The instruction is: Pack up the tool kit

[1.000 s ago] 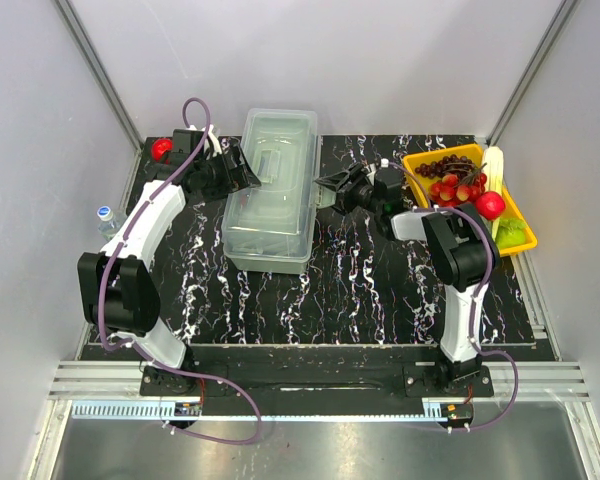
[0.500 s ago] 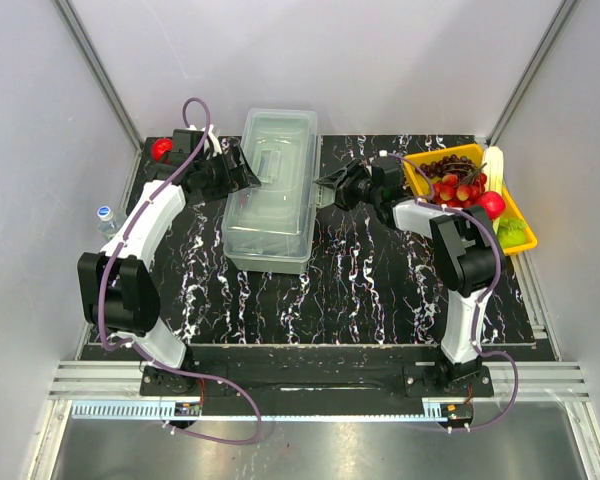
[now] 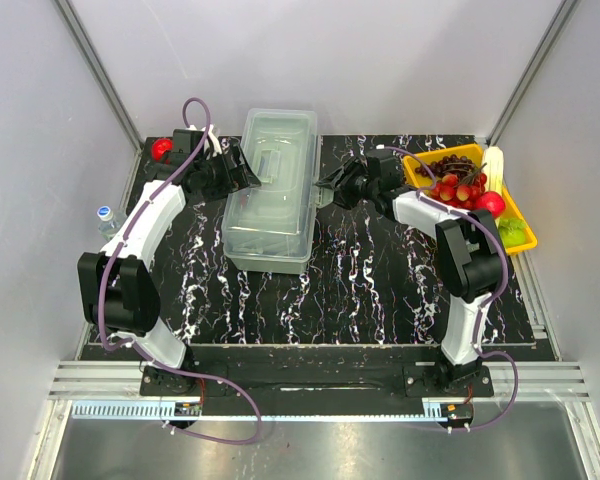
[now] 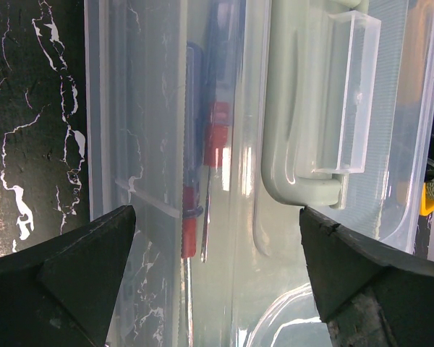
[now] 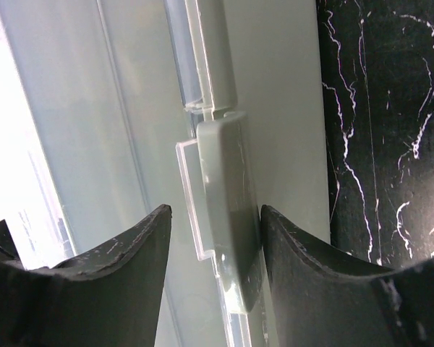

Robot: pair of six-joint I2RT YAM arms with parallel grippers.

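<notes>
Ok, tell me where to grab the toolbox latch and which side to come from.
Take the grey latch on the right-hand long wall of the toolbox, coming straight in from the right with a finger on each side face. It stands proud of the wall as a narrow flat-sided block; the right pincer straddles it that way.

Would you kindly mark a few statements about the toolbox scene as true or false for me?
1. The toolbox is closed, with tools visible through its translucent plastic. True.
2. The left fingers are clamped on the lid handle. False: they stand wide open above the toolbox, apart from the lid handle.
3. The right fingers sit on either side of the latch. True.
4. The yellow fruit tray lies left of the toolbox. False: it lies to the toolbox's right.
</notes>
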